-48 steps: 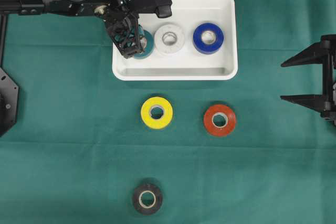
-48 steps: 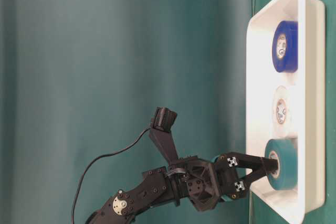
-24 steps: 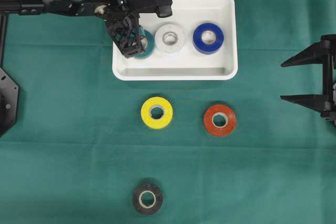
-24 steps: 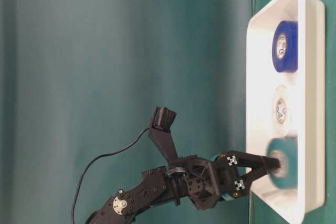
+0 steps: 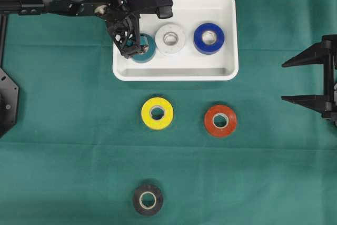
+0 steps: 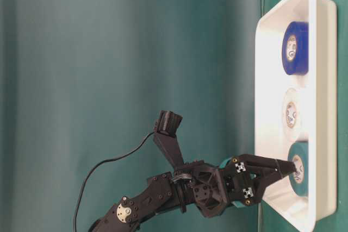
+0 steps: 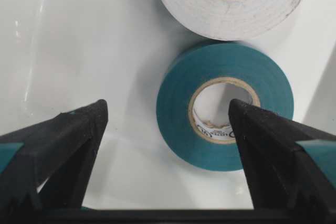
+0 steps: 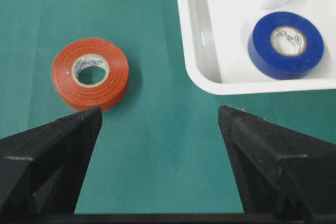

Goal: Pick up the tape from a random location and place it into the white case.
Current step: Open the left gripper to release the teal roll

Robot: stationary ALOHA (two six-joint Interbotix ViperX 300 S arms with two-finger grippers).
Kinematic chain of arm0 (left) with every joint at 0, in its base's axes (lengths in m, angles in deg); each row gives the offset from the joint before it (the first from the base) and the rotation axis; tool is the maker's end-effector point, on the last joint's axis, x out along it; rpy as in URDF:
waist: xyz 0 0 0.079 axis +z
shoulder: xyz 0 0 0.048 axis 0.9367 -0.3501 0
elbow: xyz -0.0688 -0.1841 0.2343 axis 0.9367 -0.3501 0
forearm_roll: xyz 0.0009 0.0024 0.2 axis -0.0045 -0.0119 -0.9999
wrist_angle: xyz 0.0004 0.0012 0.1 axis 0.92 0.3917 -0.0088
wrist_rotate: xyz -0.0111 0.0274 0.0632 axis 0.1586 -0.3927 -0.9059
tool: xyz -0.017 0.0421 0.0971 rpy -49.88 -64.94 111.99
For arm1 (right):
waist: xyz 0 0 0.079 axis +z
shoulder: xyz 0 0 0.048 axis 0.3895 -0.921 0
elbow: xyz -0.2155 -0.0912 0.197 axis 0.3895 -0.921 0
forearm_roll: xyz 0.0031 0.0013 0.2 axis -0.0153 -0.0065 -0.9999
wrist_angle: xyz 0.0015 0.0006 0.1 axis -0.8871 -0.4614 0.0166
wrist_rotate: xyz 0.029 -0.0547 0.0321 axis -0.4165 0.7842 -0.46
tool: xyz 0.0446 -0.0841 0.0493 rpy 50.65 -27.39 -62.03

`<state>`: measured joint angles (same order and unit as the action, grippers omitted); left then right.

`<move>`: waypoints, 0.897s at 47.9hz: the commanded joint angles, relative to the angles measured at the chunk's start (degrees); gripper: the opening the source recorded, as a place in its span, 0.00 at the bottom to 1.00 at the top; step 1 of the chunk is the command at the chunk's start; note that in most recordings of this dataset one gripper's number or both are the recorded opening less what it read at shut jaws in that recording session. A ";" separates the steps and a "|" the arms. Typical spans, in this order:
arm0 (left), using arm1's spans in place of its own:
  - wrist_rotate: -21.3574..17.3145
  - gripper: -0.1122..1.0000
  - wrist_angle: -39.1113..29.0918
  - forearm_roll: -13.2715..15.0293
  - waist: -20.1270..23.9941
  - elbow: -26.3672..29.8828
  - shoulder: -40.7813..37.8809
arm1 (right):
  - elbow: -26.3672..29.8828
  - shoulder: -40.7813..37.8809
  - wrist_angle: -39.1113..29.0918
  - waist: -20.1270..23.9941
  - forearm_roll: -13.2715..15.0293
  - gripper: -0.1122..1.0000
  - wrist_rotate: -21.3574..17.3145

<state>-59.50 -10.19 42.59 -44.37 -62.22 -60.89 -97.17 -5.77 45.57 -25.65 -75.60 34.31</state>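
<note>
The white case [image 5: 174, 75] stands at the back of the green cloth. In it lie a teal tape roll [image 5: 146, 52], a white roll [image 5: 179, 43] and a blue roll [image 5: 200, 38]. My left gripper [image 5: 130, 43] hangs open over the case's left end. The teal roll [image 7: 176, 108] lies flat on the case floor [image 7: 79, 51], free of the jaws; one finger [image 7: 273, 150] stands over its core, the other [image 7: 58, 145] off to its left. From table level, the fingertips [image 6: 288, 168] are just above the teal roll [image 6: 299, 183]. My right gripper [image 5: 284, 81] waits open at the right edge, holding nothing [image 8: 160, 109].
Loose on the cloth in front of the case are a yellow roll [image 5: 147, 114], a red roll [image 5: 210, 122] and, near the front edge, a black roll [image 5: 138, 199]. The red roll [image 8: 68, 77] lies ahead-left of my right gripper, the case corner [image 8: 205, 51] ahead-right.
My left gripper's jaws have spread apart and let go of the teal roll, which has dropped flat onto the case floor. The right arm has not moved.
</note>
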 commanded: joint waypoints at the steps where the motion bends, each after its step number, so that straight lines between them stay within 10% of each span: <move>1: 0.09 0.90 0.00 0.09 0.00 0.88 3.16 | 1.49 -0.53 0.26 0.00 0.18 0.88 0.09; 43: 0.18 0.90 -4.66 0.18 -3.87 0.62 14.06 | 1.58 -0.53 0.09 0.00 0.18 0.88 0.00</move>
<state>-59.42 -15.38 42.68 -46.30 -62.13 -48.32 -97.17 -5.86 45.48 -25.74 -75.60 34.31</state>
